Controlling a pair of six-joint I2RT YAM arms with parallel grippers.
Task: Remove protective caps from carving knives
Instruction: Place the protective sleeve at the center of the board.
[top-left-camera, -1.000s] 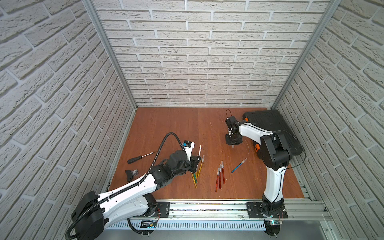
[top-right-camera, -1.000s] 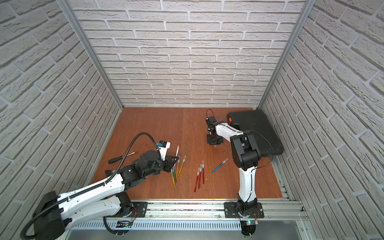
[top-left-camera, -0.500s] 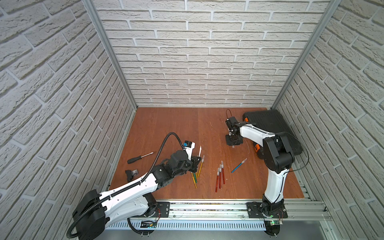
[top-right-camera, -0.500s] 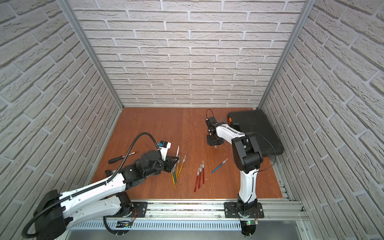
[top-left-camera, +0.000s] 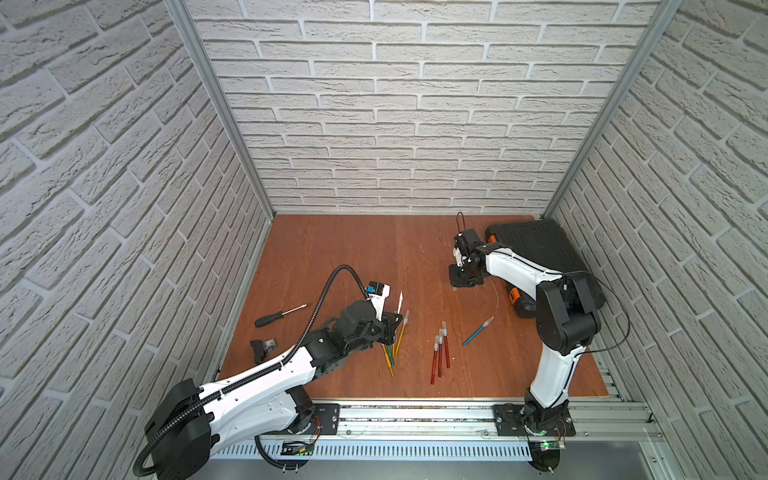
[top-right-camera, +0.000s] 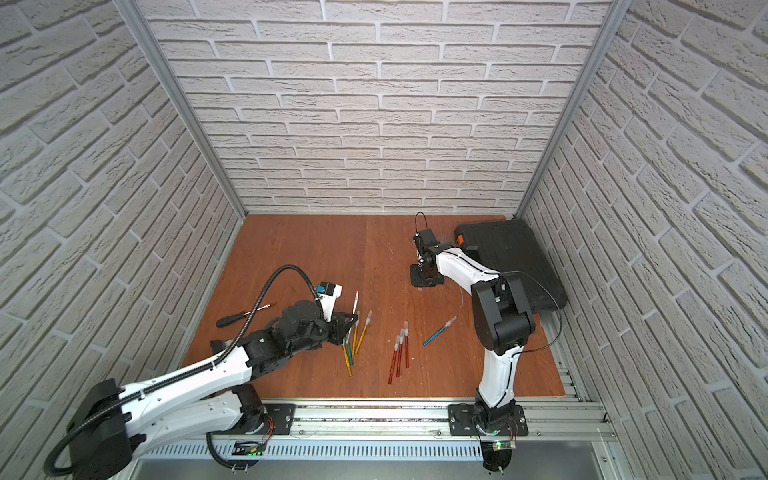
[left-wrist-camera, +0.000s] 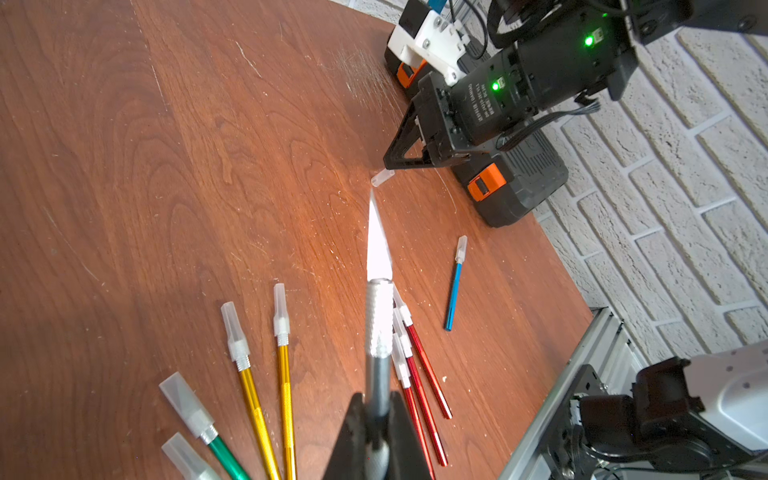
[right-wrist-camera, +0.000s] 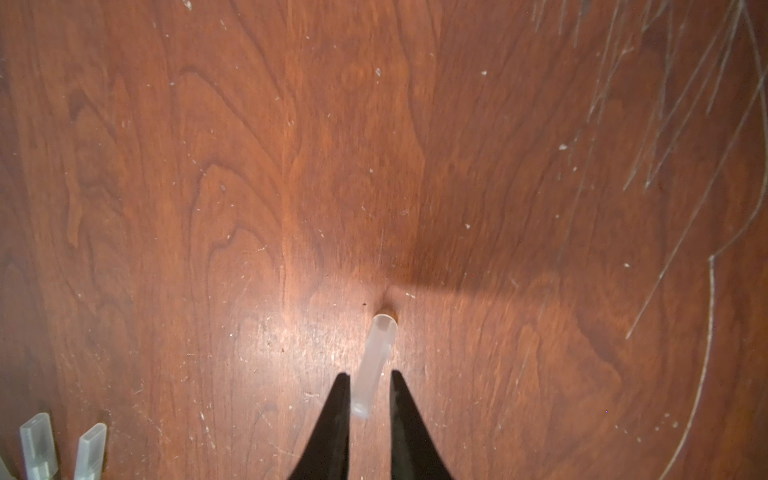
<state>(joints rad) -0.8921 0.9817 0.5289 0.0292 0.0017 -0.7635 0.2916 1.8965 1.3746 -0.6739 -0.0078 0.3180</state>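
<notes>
My left gripper (left-wrist-camera: 378, 405) is shut on a silver carving knife (left-wrist-camera: 379, 324), held off the table with its bare blade (left-wrist-camera: 377, 245) pointing away from me; both top views show the left gripper (top-left-camera: 392, 328) (top-right-camera: 347, 326). Gold (left-wrist-camera: 253, 386), green (left-wrist-camera: 216, 440), red (left-wrist-camera: 424, 374) and blue (left-wrist-camera: 454, 286) knives lie on the table with their protective caps on. Farther back, my right gripper (right-wrist-camera: 368, 374) (top-left-camera: 461, 280) points down at the table. A loose translucent cap (right-wrist-camera: 376, 361) (left-wrist-camera: 382, 177) lies between its fingers, which stand slightly apart; a gap shows beside one finger.
A black case with orange latches (top-left-camera: 536, 253) sits at the back right, close behind the right gripper. A black-handled screwdriver (top-left-camera: 280, 316) and a small black part (top-left-camera: 262, 348) lie at the left. Brick walls enclose three sides; a metal rail (top-left-camera: 415, 419) runs along the front.
The right arm's elbow has drifted slightly to the right while its gripper has risen and shifted a little. The left arm and its knife have not moved.
</notes>
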